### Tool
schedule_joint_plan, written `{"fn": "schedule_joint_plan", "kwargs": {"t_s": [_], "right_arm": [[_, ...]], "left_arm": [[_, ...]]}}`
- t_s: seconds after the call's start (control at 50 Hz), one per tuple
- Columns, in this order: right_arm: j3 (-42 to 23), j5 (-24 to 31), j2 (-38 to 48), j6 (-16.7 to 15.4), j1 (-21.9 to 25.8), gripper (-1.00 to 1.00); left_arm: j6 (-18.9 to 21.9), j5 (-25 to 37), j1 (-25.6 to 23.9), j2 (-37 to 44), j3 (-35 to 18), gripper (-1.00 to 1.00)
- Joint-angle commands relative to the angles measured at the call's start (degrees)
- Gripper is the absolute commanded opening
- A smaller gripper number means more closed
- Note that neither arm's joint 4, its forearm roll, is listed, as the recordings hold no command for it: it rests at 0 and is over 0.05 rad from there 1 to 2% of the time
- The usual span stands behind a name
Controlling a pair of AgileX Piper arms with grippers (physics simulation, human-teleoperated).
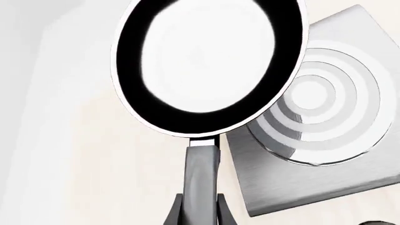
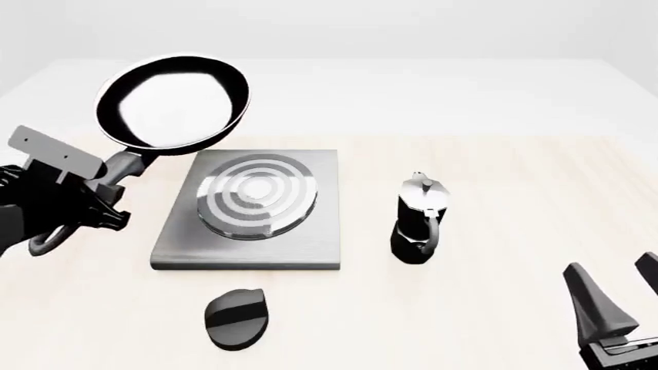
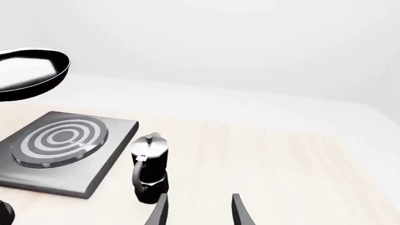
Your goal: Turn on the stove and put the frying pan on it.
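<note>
The left gripper (image 2: 103, 185) is clamped on the long handle of the frying pan (image 2: 172, 102), carrying it in the air with the round bowl held up and out over the far-left side of the table, its glossy inside facing the front camera. In the left wrist view the two fingers (image 1: 178, 213) pinch the handle from either side around its middle, which keeps the gripper clear of the bowl so the pan can be lowered flat without the fingers meeting the plate. The stove (image 2: 252, 208), a grey slab with silver rings, lies on the table (image 2: 494, 162) just right of and below the pan; the pan is not yet over the rings, only overlapping their far-left edge as seen from the wrist. The black oval knob (image 2: 236, 317) lies apart from the slab on its near side, within reach of either arm, and nothing shows whether it has been turned. The moka pot (image 2: 420, 220) stands upright to the right of the stove, near enough that a swinging pan should avoid it. The right gripper (image 2: 617, 297) rests low at the near right, jaws apart and empty, well away from everything, probably parked.
</note>
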Motion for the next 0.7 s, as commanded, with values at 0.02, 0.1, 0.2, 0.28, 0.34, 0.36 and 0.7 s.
{"fn": "schedule_joint_plan", "kwargs": {"t_s": [0.02,0.1,0.2,0.28,0.34,0.36,0.7], "right_arm": [[-0.1,0.3,-0.5,0.4,-0.2,1.00],[-0.1,0.3,-0.5,0.4,-0.2,1.00],[-0.5,0.6,-0.5,0.3,-0.1,1.00],[-0.5,0.6,-0.5,0.3,-0.1,1.00],[-0.3,0.5,-0.5,0.3,0.0,1.00],[-0.3,0.5,-0.5,0.3,0.0,1.00],[-0.3,0.5,-0.4,0.2,-0.1,1.00]], "left_arm": [[0.1,-0.3,-4.5,-2.3,0.8,-1.00],[0.5,-0.8,-6.0,-2.7,2.6,-1.00],[0.3,-0.2,-7.8,-3.9,3.7,-1.00],[0.2,0.4,-8.8,-4.8,3.9,-1.00],[0.3,0.3,-9.5,-5.0,4.4,-1.00],[0.4,0.2,-9.7,-5.0,4.6,-1.00],[0.3,-1.6,-12.2,-4.3,7.3,-1.00]]}}
